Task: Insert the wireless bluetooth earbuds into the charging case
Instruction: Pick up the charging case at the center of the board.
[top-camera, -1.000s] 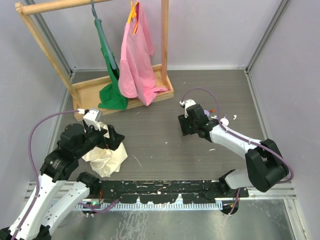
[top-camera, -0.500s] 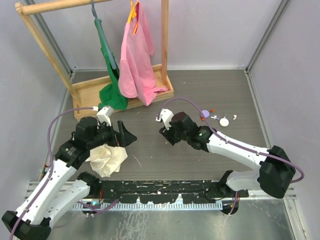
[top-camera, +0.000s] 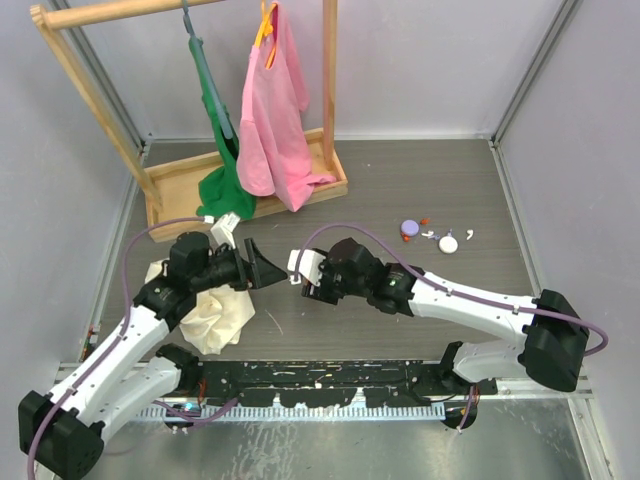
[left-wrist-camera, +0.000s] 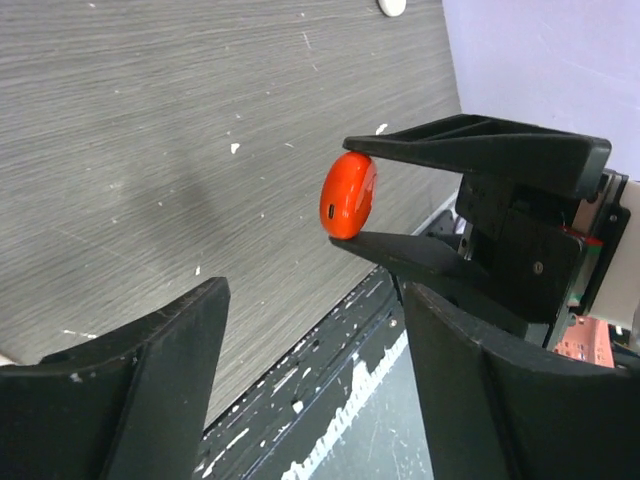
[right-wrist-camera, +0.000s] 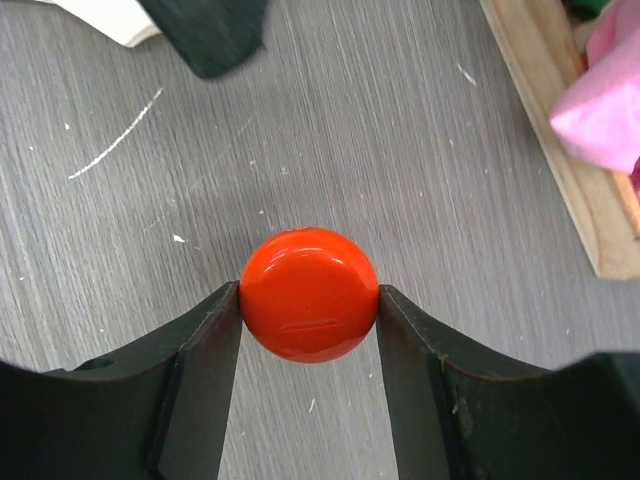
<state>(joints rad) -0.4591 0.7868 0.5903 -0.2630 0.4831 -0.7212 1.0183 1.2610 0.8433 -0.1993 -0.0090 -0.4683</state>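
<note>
one lavender charging case (top-camera: 409, 229) lying on the table (top-camera: 400, 180), right of centre. near it, two tiny white earbuds (top-camera: 468, 235) out on the table, not in the case, with one white round piece (top-camera: 448, 242) between them. well apart, mid-table: one red-orange round piece (right-wrist-camera: 309, 293) pinched in the right gripper (right-wrist-camera: 309, 290). facing it, left gripper (left-wrist-camera: 312, 300) spread wide, holding nothing.

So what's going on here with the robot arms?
The right pincer is squeezing a red-orange round thing above the table. The left pincer is open and points at it, close by but not touching. The lavender charging case and the tiny white earbuds lie further back on the right, with neither arm near them.
</note>
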